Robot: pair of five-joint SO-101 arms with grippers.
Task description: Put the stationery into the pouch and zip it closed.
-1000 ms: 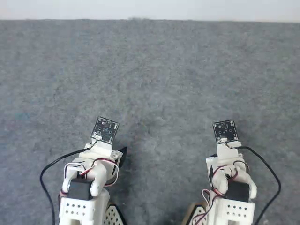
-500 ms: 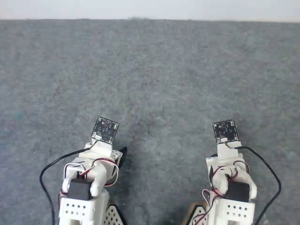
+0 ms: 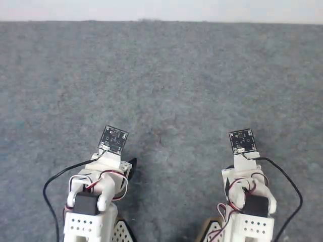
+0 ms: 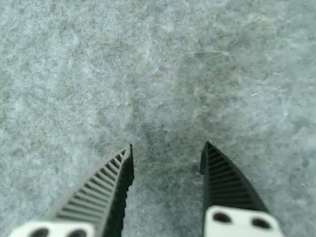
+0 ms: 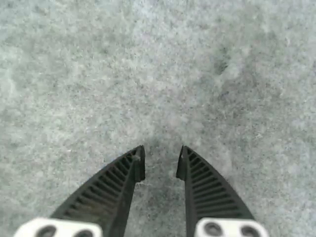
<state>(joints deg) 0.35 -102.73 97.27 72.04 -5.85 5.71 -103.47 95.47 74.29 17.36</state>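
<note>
1. Grey fuzzy mat (image 3: 161, 75) stretches ahead of two white plastic arms (image 3: 96, 206) side by side at its near edge; which way the pouch and stationery lie from either, I cannot tell.
2. Over the mat, left gripper (image 4: 168, 148) hangs with black ribbed jaws spread wide, holding nothing.
3. Likewise right gripper (image 5: 162, 149), jaws parted more narrowly, holding nothing.

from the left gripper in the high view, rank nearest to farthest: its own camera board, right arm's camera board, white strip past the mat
1. Left arm's camera board, right over the left gripper.
2. Right arm's camera board, off to the right side.
3. White strip, beyond the mat's far edge.
</note>
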